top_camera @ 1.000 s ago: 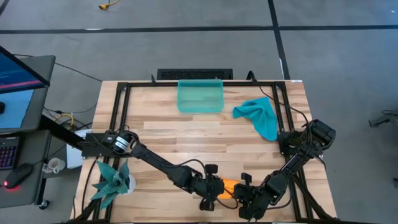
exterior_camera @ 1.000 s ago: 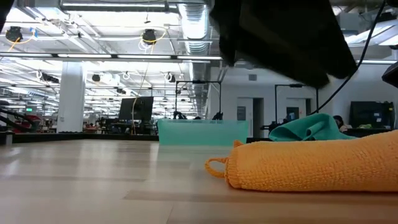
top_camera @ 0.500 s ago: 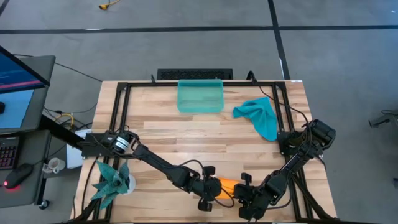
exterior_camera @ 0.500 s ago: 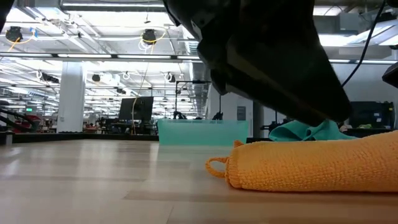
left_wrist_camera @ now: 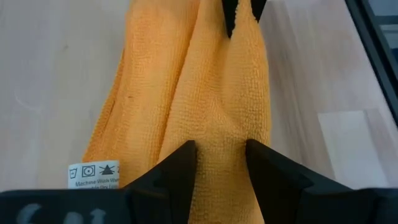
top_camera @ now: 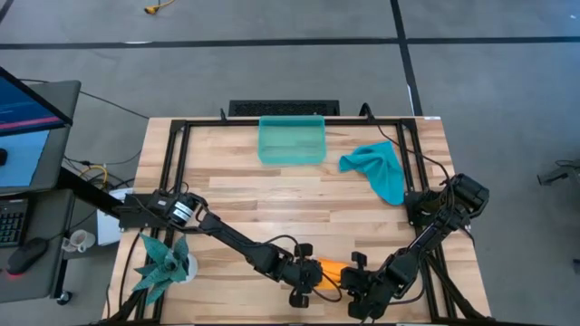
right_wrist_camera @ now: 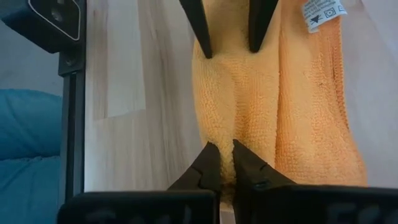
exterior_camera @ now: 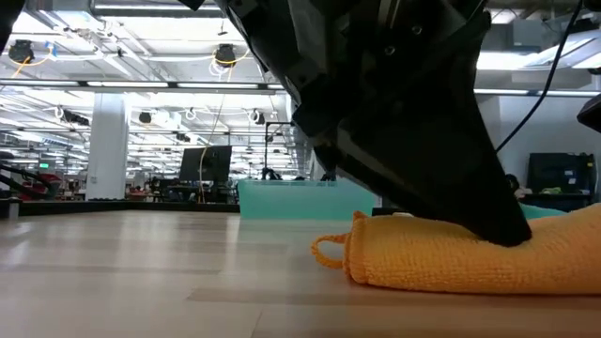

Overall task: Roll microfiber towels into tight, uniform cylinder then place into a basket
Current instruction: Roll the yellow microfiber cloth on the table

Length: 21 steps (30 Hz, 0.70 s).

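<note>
The orange towel (top_camera: 332, 269), bunched into a long roll, lies on the table near its near edge, between my two grippers. It also shows in the low view (exterior_camera: 423, 258). My left gripper (top_camera: 313, 274) is down on its left end and my right gripper (top_camera: 353, 277) on its right end; the left is part open, the right shut on cloth. The teal-blue towel (top_camera: 376, 169) lies crumpled at the far right. The sea-green basket (top_camera: 292, 140) stands at the table's far edge. My left gripper has a raised ridge of the orange towel (left_wrist_camera: 221, 134) between its two fingers, near the towel's left end. The fingers come slanting down from the table's left and lie along the roll. One fingertip (exterior_camera: 507, 233) dents the cloth; the towel lies on the table. My right gripper pinches the same raised ridge (right_wrist_camera: 222, 134) between its nearly closed fingers, near the towel's right end. The fingers come low from the table's right, along the roll. One layer or several, I cannot tell. The towel lies on the table.
A black metal frame (top_camera: 168, 154) runs around the tabletop. A spiky teal plant (top_camera: 163, 263) stands at the near left. A desk with a screen (top_camera: 27, 109) is beyond the table's left edge. Bare wood (top_camera: 272, 199) lies between the basket and the orange towel.
My left gripper has come down onto the orange towel's left end, from hanging above it to denting the cloth. The towel has stayed where it was. My right gripper has kept still.
</note>
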Available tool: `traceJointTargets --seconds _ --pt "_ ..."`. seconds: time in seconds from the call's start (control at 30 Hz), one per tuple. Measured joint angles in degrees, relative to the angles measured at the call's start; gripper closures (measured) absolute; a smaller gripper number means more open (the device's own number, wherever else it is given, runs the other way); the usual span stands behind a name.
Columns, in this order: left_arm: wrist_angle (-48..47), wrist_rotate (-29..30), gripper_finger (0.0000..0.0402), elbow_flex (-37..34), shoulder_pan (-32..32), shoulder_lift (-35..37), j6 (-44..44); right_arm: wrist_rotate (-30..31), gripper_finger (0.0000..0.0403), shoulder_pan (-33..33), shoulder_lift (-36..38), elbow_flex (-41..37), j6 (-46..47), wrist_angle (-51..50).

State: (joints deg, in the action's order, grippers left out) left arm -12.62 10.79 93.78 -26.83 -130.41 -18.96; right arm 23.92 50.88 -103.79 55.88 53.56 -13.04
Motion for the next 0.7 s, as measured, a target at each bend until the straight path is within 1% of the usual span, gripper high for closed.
traceJointTargets --seconds 0.07,0.27,0.4,0.47,0.6,0.7 --pt "-0.33 -0.29 0.0264 0.00 0.00 0.00 -0.42 -0.06 0.0380 0.01 0.00 0.00 -0.01 -0.18" --pt "-3.30 -0.94 0.0264 0.15 -0.15 0.02 -5.87 0.31 0.0376 -0.03 0.00 0.00 -0.02 -0.14" --pt "-3.12 -4.04 0.0264 0.20 -0.18 0.04 -6.26 0.27 0.0380 -0.03 0.00 0.00 -0.02 -0.13" --pt "-3.87 -4.54 0.0264 0.98 -0.45 0.04 -6.16 0.16 0.0380 -0.03 0.00 0.00 -0.02 -0.08" --pt "-9.46 -4.02 0.0264 4.93 -1.25 0.04 -3.67 -0.28 0.0378 0.05 0.00 0.00 0.00 -0.28" --pt "-13.90 0.11 0.0264 7.82 -1.88 0.04 -1.77 -0.35 0.0377 0.10 0.00 0.00 0.00 -0.30"
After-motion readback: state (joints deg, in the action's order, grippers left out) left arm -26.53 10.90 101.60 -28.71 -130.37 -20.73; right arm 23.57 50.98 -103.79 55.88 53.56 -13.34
